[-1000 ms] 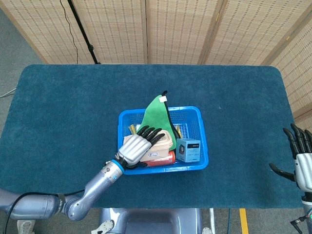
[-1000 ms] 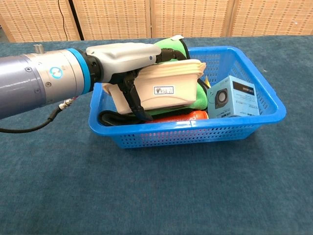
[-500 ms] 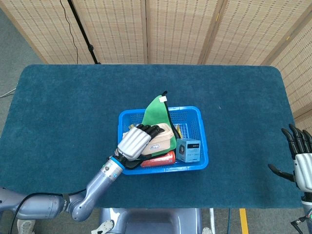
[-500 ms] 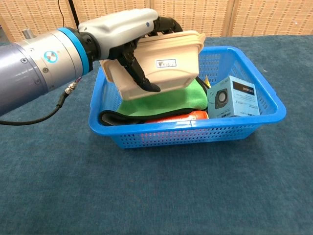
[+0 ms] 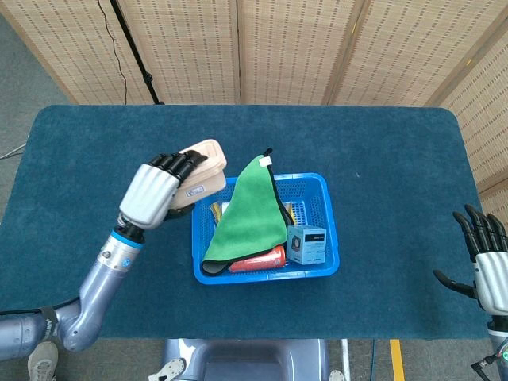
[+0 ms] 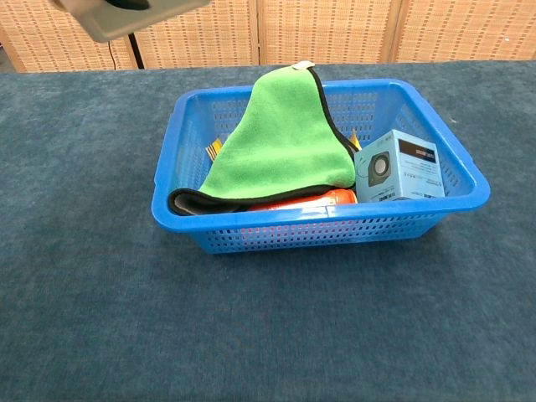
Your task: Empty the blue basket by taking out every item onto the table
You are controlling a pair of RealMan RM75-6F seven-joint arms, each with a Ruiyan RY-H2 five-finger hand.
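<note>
My left hand grips a beige lidded container, raised up and to the left of the blue basket; in the chest view only the container's underside and a bit of a finger show at the top. Inside the basket lie a green cloth with black trim, a red item partly under the cloth, a light blue box and something yellow. At the far right edge my right hand stays open, holding nothing.
A dark blue cloth-covered table spreads around the basket. Woven screens stand behind the table's far edge. A black cable and stand run down at the back left.
My left hand lifted the beige container out of the basket and carried it up and to the left. The green cloth, uncovered, now drapes over the basket's left half. The right hand barely moved.
</note>
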